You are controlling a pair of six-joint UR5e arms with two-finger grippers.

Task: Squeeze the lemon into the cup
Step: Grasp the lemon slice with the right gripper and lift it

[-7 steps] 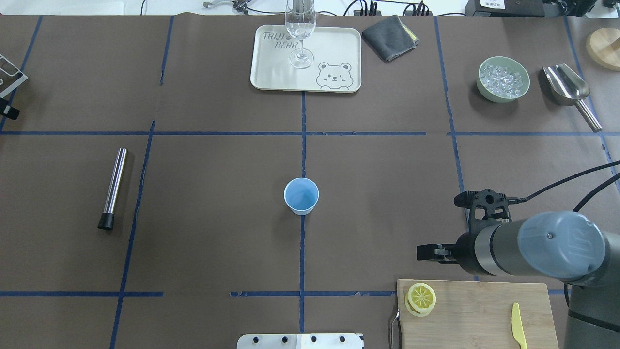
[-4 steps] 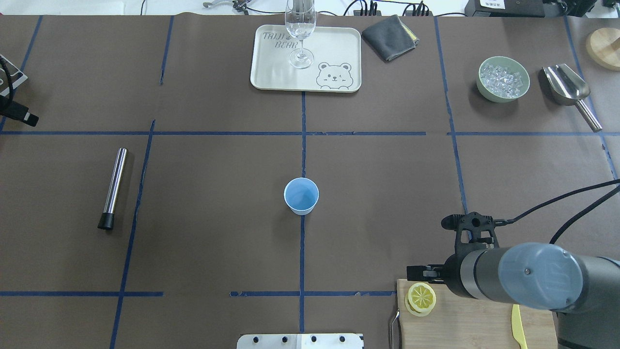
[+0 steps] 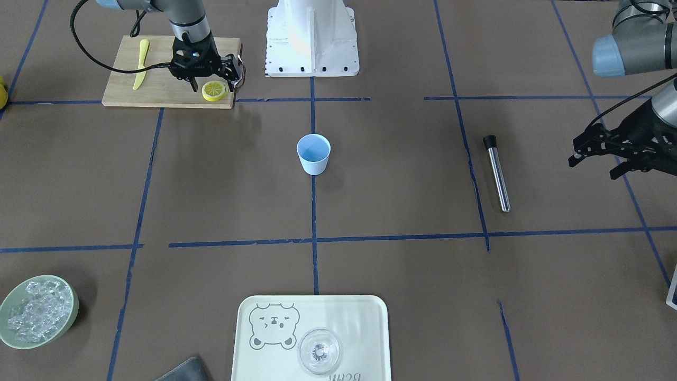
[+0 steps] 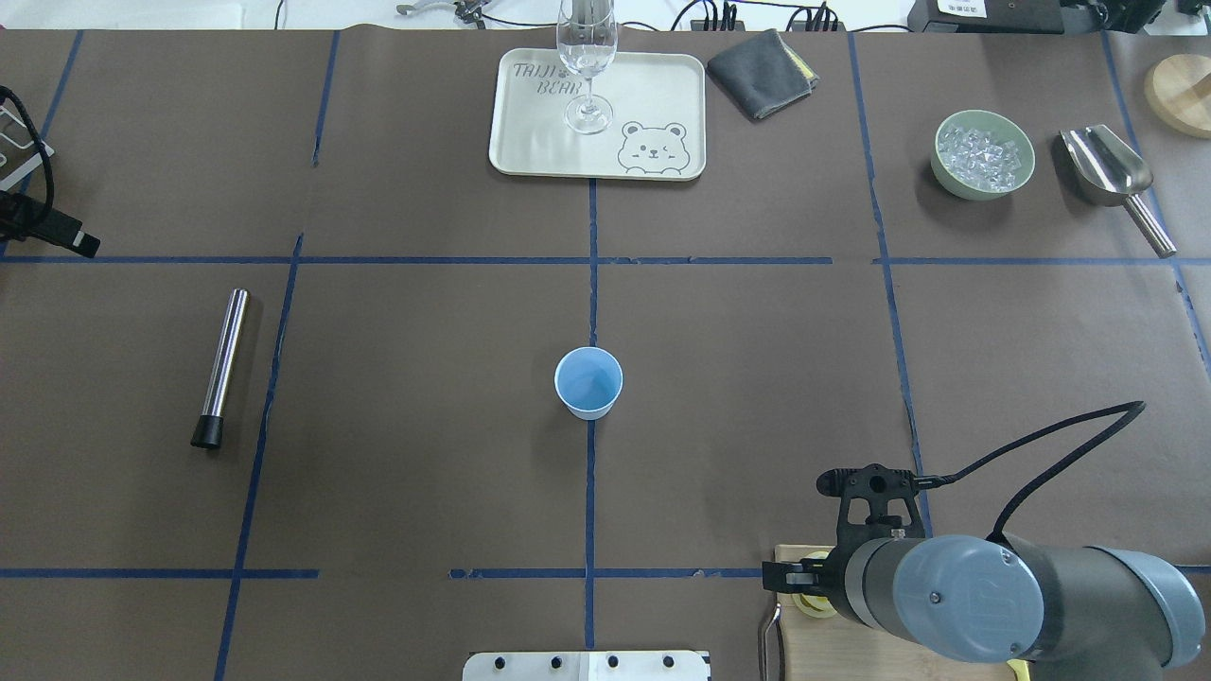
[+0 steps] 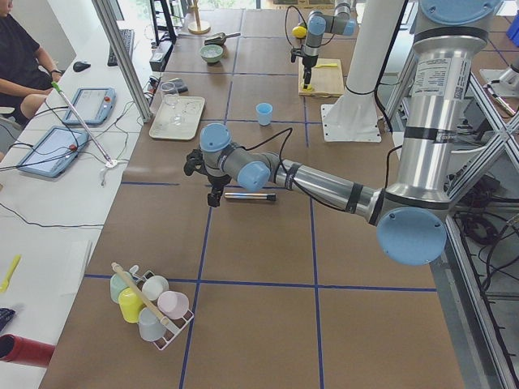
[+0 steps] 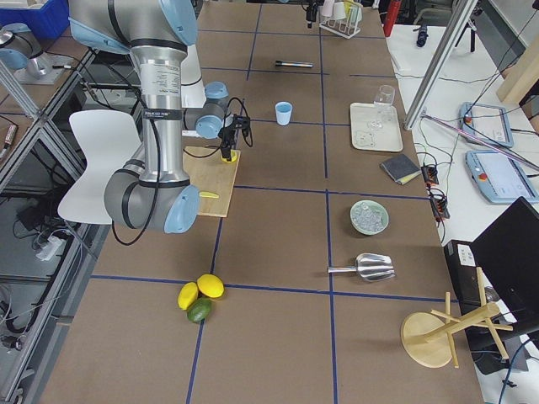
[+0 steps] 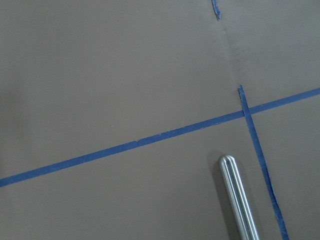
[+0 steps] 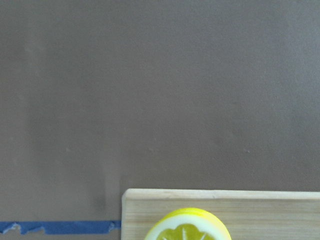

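The lemon slices [image 3: 214,91] lie stacked at the corner of a wooden cutting board [image 3: 158,87]. The top slice shows in the right wrist view [image 8: 187,230], and a sliver shows from overhead [image 4: 814,603] under the arm. My right gripper [image 3: 214,80] hangs open just above the slices with a finger on either side, not touching them. The light-blue cup [image 4: 587,382] stands upright and empty at the table's middle, also in the front view [image 3: 313,153]. My left gripper [image 3: 595,165] is open and empty, far off at the table's left side.
A steel tube [image 4: 222,364] lies near the left gripper. A yellow knife [image 3: 140,63] lies on the board. At the far edge are a tray [image 4: 530,142] with a clear glass [image 4: 587,66], a grey cloth [image 4: 762,71], a bowl of ice [image 4: 982,154] and a metal scoop [image 4: 1107,165].
My right arm has moved toward the table's near edge and to the left, from beside the board to over the lemon slices. The left gripper has edged a little into view.
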